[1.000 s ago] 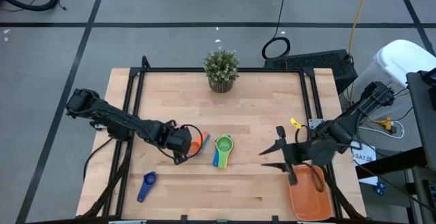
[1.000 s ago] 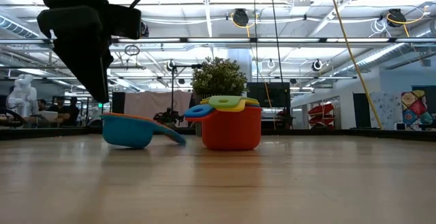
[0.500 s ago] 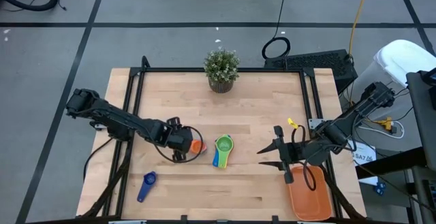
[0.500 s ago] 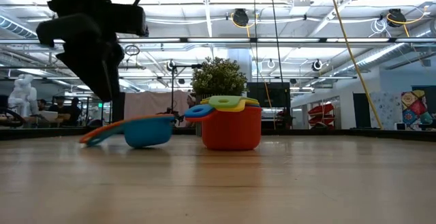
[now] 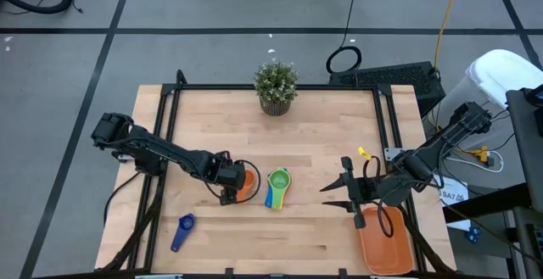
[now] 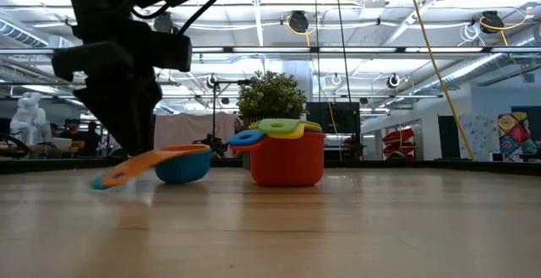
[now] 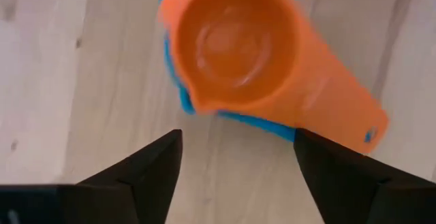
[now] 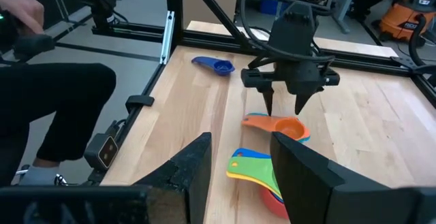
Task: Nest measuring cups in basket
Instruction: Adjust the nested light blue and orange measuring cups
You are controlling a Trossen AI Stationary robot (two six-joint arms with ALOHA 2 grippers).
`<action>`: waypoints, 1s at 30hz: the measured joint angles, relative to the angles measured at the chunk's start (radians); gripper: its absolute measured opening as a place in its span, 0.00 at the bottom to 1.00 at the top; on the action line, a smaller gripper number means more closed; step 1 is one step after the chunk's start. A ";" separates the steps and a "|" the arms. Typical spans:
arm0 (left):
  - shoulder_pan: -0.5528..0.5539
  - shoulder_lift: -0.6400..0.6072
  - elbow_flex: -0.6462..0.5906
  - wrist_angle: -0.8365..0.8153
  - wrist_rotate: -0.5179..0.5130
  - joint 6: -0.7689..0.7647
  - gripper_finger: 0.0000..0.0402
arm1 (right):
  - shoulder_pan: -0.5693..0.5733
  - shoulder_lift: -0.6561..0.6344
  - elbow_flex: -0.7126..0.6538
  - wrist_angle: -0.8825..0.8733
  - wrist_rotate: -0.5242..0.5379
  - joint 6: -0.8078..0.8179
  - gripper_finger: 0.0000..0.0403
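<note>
Left gripper point(image 5: 227, 187) hangs over the counter point(image 5: 322, 143), jaws apart and empty, just beside the orange cup point(image 7: 235, 43). That cup sits nested in the light blue cup point(image 7: 182, 98), both free on the wood.

Judgement: thin rigid plastic, very light, smooth. The pair will skate if nudged sideways. Best hold is across the flat orange handle point(image 7: 334, 105), or over the rim wall.

Next out, the stack point(image 5: 277, 186): green on top, yellow and blue handles below it, red cup at base in the low view.

Dark blue cup point(image 5: 182, 231) lies alone, well apart.

Right gripper point(image 5: 339, 197) waits by the basket point(image 5: 386, 249), jaws apart, holding nothing.

Potted plant point(image 5: 276, 86) stands at the far edge, clear of the work. The stack is the nearest obstacle.
</note>
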 joint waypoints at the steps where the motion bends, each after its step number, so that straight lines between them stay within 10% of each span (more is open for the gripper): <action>1: 0.001 0.000 0.000 0.000 0.000 -0.001 0.75 | 0.000 0.000 0.000 0.000 0.000 0.000 0.36; 10: 0.009 0.000 0.000 -0.069 -0.041 -0.008 0.96 | 0.000 0.000 0.000 0.000 0.000 0.006 0.36; 30: 0.037 -0.031 0.015 -0.167 -0.147 -0.016 0.97 | 0.000 0.000 0.000 -0.001 0.000 0.031 0.36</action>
